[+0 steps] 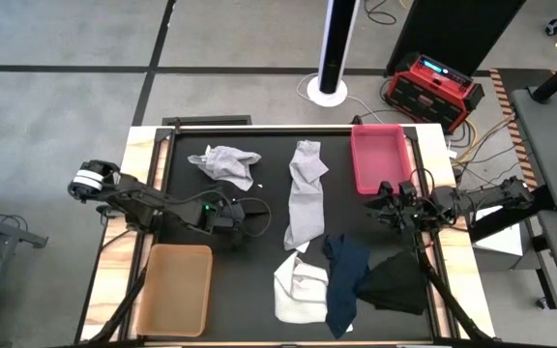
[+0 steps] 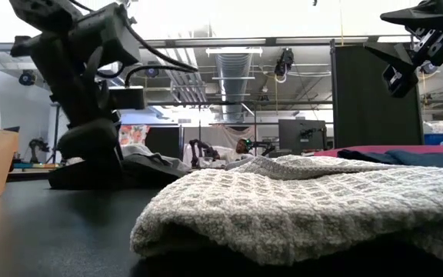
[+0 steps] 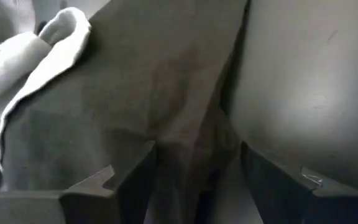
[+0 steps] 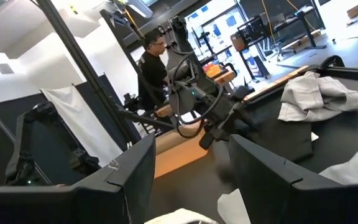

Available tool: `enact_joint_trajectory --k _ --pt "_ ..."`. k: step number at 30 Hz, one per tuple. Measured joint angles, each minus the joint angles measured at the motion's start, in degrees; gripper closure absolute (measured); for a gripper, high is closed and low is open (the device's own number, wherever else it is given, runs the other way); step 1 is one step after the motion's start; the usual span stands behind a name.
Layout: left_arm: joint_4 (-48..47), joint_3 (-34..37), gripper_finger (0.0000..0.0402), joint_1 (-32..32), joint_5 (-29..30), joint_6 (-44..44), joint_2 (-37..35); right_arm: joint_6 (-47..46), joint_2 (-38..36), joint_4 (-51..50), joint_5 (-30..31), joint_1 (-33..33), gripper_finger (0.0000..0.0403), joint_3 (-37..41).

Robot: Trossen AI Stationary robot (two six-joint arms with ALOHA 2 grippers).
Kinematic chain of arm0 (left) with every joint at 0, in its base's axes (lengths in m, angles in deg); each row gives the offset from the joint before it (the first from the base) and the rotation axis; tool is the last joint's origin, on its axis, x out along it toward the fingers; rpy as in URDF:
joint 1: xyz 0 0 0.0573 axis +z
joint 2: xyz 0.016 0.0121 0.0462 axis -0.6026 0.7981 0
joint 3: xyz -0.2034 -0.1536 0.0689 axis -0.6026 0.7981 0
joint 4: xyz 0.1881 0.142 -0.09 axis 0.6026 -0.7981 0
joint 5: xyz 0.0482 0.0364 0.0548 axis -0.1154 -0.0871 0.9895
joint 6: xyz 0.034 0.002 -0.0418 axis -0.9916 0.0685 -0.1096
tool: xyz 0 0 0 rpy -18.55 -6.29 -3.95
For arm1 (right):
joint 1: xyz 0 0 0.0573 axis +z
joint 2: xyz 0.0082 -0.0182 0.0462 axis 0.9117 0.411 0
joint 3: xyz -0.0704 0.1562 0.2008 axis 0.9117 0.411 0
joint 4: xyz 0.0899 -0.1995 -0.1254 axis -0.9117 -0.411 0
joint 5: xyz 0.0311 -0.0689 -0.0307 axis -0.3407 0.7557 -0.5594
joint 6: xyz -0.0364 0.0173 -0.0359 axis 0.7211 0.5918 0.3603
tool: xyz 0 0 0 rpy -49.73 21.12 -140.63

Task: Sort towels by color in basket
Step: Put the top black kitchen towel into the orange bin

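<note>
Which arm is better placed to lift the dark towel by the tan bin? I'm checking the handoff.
Left, probably: the left gripper is down on the crumpled black cloth towel, jaws straddling a fold. The right gripper hangs open by the pink plastic bin.

Light grey soft cloth towels: three are seen, one crumpled (image 1: 225, 162), one long (image 1: 304, 193), one folded (image 1: 300, 286).
Navy blue cloth towel (image 1: 345, 282): one is seen.
Black cloth towels: two are seen, one flat piece (image 1: 395, 282) by the navy one, and one (image 1: 245, 220) under the left arm's tip.
Baskets: two are seen, a pink plastic one (image 1: 378, 159) and a tan plastic one (image 1: 173, 288).
Dark robot arms: two are seen, a left one (image 1: 143, 201) and a right one (image 1: 472, 201).
People: one is seen (image 4: 150, 70), in dark clothes, far behind the table.
</note>
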Motion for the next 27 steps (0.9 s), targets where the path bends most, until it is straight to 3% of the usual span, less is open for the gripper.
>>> enact_joint_trajectory --k 5,13,19,27 --pt "2.43 0.80 0.0233 0.00 1.22 -1.08 0.06 0.17 0.00 -0.06 0.00 0.00 0.0207 0.00" --pt "7.53 4.41 0.0387 0.00 1.28 0.14 0.06 0.92 0.00 -0.13 0.00 0.00 0.0207 0.00" --pt "7.55 3.68 0.0399 -0.18 1.25 1.22 -0.09 0.87 0.00 -0.15 0.00 0.00 0.0207 -0.02" --pt "2.92 -4.29 0.0401 -0.91 1.90 -3.73 -1.64 0.78 0.01 -0.54 0.00 0.00 0.0207 -0.02"
